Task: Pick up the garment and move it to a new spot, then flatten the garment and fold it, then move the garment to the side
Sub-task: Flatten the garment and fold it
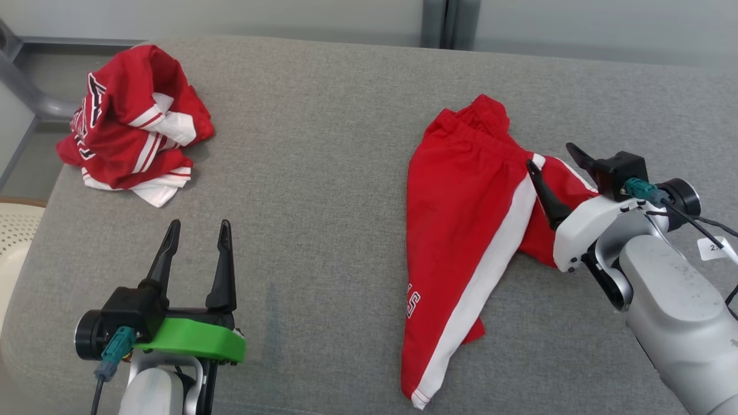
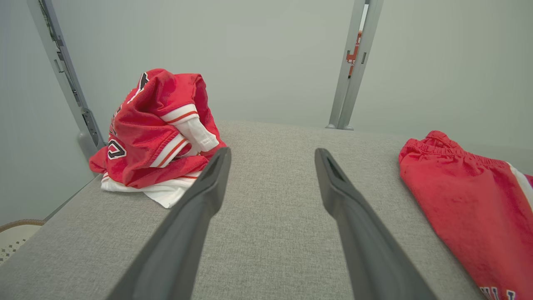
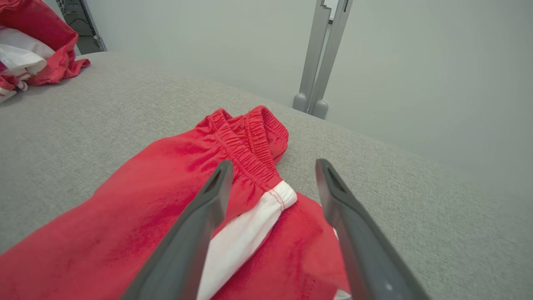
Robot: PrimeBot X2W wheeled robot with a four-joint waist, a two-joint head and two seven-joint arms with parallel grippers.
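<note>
The red shorts [image 1: 461,230] lie rumpled in the right half of the head view. Their elastic waistband is toward the top, and one leg runs down to the bottom edge, with a white side stripe and white lettering near the hem. The right gripper [image 1: 550,154] sits at the waistband's right end with its two dark fingers spread wide and holding nothing. In the right wrist view, the right gripper [image 3: 273,163] straddles the top of the white stripe on the shorts [image 3: 145,216]; whether it touches the cloth I cannot tell. The left gripper [image 1: 199,225] is at the lower left, also spread wide and empty, over bare cloth well apart from the shorts. A crumpled red-and-white jersey [image 1: 132,127] sits heaped at the upper left, near the corner of the surface. Everything rests on a grey woven upholstered surface [image 1: 323,144] with rounded edges. Behind it are pale grey-green wall panels joined by a grey metal post [image 1: 441,23]. A cream perforated seat [image 1: 17,230] shows at the left edge.
</note>
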